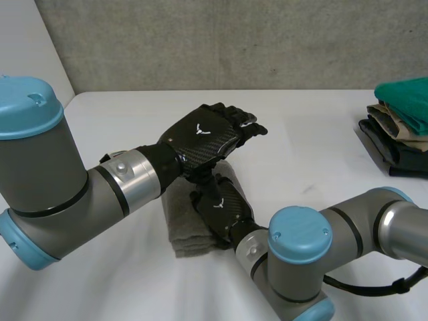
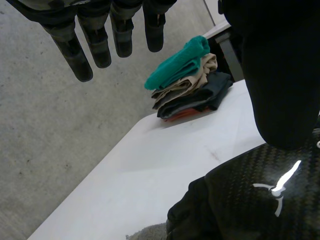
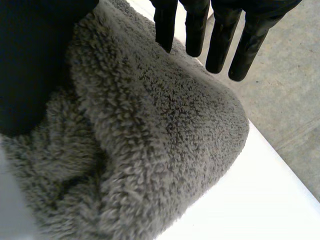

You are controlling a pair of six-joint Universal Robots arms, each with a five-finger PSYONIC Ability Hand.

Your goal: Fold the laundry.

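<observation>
A white table (image 1: 314, 154) seen from above, with two robot arms reaching in over it. Near the middle of the table lies a grey fleecy towel (image 1: 184, 227), folded into a thick, soft-edged block.

The right hand (image 1: 222, 206) rests palm down on top of the towel, toward its far end. In the right wrist view its fingers (image 3: 195, 35) are straight and lie side by side over the rounded fold of the towel (image 3: 150, 135), while the thumb (image 3: 30, 65) sits against the pile beside them. The hand lies flat on the towel, with nothing curled round it.

The left hand (image 1: 204, 137) hovers above the right hand, off the table, with its back upward. In the left wrist view its fingers (image 2: 80, 55) hang straight and slightly spread, holding nothing. The right hand (image 2: 250, 200) lies below the palm.

At the table's right edge, well apart from the towel, stands a stack of folded clothes (image 1: 401, 124). It has a teal piece on top, with beige and dark pieces under it.
</observation>
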